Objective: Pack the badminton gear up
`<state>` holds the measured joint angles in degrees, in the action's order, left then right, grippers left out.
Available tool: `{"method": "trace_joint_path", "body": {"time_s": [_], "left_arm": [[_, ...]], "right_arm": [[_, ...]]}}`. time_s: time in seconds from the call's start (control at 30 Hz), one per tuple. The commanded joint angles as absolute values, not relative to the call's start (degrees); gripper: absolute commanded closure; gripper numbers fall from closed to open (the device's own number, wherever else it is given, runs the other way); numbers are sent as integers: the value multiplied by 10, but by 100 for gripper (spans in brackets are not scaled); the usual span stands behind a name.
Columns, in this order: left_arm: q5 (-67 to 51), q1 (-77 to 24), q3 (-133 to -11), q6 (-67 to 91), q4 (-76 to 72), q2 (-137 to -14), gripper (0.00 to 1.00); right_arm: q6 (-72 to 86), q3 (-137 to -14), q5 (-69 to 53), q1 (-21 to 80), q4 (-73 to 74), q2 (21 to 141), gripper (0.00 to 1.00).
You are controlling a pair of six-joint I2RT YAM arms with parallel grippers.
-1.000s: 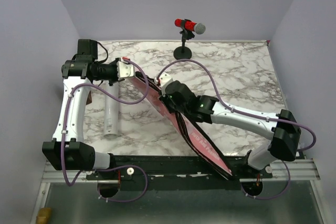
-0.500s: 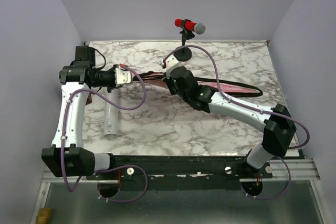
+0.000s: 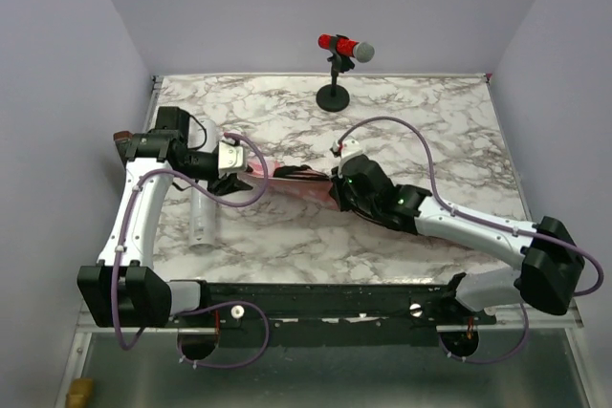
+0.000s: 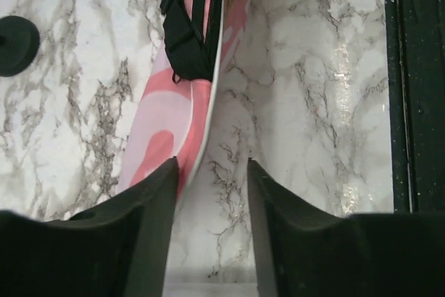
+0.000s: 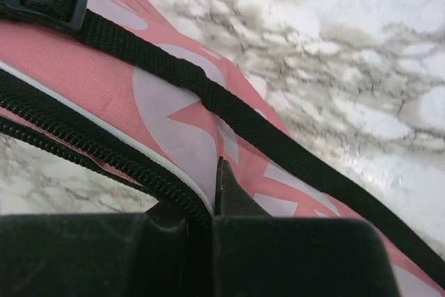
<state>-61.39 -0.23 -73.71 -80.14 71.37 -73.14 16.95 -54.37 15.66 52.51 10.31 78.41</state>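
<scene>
I see R grip [image 5: 217,175] pinched on bag [image 3: 287,183] edge, L grip [image 4: 212,175] open beside it; tube [image 3: 202,222] not packed, rackets unseen.

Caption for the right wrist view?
Right gripper pinches the zippered edge of the pink bag, black strap across it, on marble table.

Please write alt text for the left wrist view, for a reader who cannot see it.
The left hand is open over the marble table. The pink bag with its black strap runs from the top edge down to the hand.
</scene>
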Motion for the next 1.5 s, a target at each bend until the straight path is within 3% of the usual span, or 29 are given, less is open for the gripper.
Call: {"method": "trace_joint_path", "body": {"time_s": [0.0,0.03,0.1,0.43,0.83,1.13,1.47], "left_arm": [[-587,-15,-701,-795,729,-715,33],[-584,-17,-700,-795,729,-719,16],[-583,-19,-702,-813,742,-729,1],[-566,-57,-689,-722,582,-721,1],[-598,-67,-814,-765,699,-741,1],[-541,-89,-736,-827,725,-766,1],[-527,-113,-738,-834,699,-794,1]], "right_arm": [[272,-505,154,514,74,707,100],[277,-497,149,514,77,696,100],[283,-491,136,520,86,684,100],[281,-461,82,555,100,673,100],[275,-461,87,558,103,686,100],[277,-460,82,567,92,693,100],[285,-439,99,606,80,706,100]]}}
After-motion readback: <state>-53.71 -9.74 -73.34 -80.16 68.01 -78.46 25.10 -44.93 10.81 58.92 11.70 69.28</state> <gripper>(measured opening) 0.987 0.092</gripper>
